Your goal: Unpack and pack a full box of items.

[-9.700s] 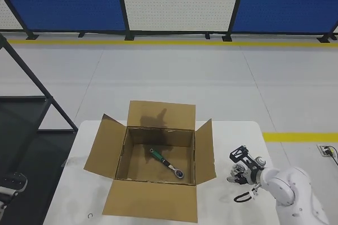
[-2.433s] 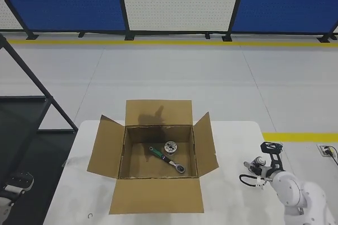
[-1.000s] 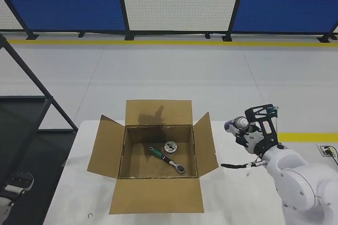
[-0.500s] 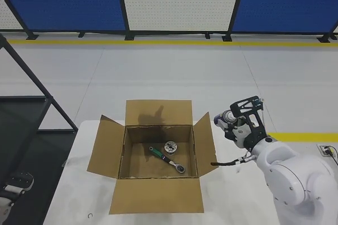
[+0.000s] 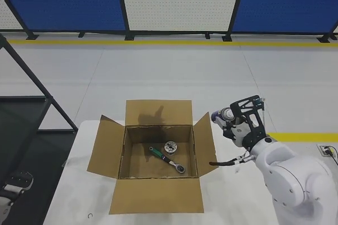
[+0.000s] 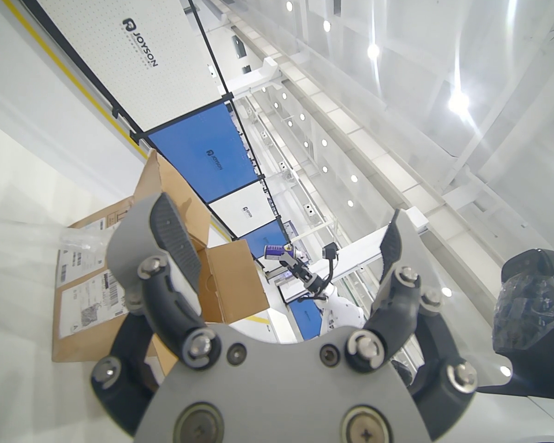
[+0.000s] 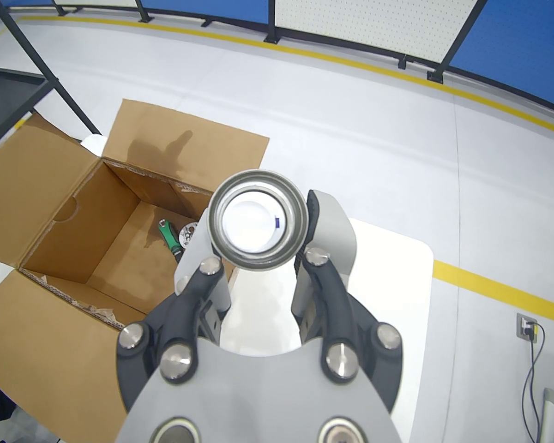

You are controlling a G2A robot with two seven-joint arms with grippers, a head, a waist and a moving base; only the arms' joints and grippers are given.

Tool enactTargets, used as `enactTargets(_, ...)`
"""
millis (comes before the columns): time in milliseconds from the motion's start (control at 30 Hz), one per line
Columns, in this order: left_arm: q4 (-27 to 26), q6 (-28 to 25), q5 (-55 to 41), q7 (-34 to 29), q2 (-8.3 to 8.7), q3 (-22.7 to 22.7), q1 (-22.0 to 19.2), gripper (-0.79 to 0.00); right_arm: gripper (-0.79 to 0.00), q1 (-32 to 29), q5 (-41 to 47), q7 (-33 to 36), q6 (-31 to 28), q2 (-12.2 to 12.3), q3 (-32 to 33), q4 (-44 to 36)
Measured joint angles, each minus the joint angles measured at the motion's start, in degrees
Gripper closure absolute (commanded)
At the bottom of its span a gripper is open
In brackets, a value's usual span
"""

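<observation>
L gripper (image 6: pixel 277 218) sits low, off the table's left side, pads wide apart w/ nothing btwn them, pointed up toward the ceiling; looks idle. Centre of table (image 5: pixel 231 194): cardboard box (image 5: pixel 158 197), all 4 flaps folded out, mouth open. On its floor a green-handled ratchet wrench (image 5: pixel 168 160) lies diagonal, w/ a round metal part (image 5: pixel 170 147) just beside it on the far side; touching or not, can't tell. 2 items in the box, so the packing half looks early. R side: R gripper (image 7: pixel 260 227) is clamped on a metal can (image 5: pixel 222 115), one finger each side of the can body, the can's concave end facing the wrist cam. Can hangs in the air by the box's right flap (image 5: pixel 205 143), not yet over the opening.

Step in hand, my read: carrying the can over to pack it. Next move prob calls for: shift across past the flap w/o clipping it, lower into floor space away from wrench + part, release low so the can doesn't drop or roll onto them
</observation>
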Motion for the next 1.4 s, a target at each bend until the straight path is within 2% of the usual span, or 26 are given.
enactTargets(133, -0.4, -0.4, -2.1, 0.3, -0.13, -0.3, -0.3, -0.785, 0.000, 2.4, 2.8, 0.3, -1.1, -0.1, -1.2, 0.4)
enactTargets(367, 0.5, -0.4, -4.3, -1.3, -0.08, -1.3, -1.2, -0.785, 0.000, 7.4, 8.1, 2.3, -2.0, -0.8, -7.1, 4.4)
enactTargets(567, 1.4, -0.1, -5.1, -2.8, 0.02, -1.7, -1.9, -0.785, 0.000, 11.8, 12.1, 4.2, -0.3, -1.9, -14.0, 12.2)
enactTargets(900, 1.4, -0.1, -5.1, -2.7, 0.01, -1.6, -1.9, -0.785, 0.000, 16.6, 19.9, -0.6, 2.9, -5.0, -25.4, 27.1)
enactTargets(1400, 1.4, -0.1, -5.1, -2.7, 0.01, -1.6, -1.9, -0.785, 0.000, 16.7, 20.8, -0.9, 3.2, -5.2, -26.1, 28.8)
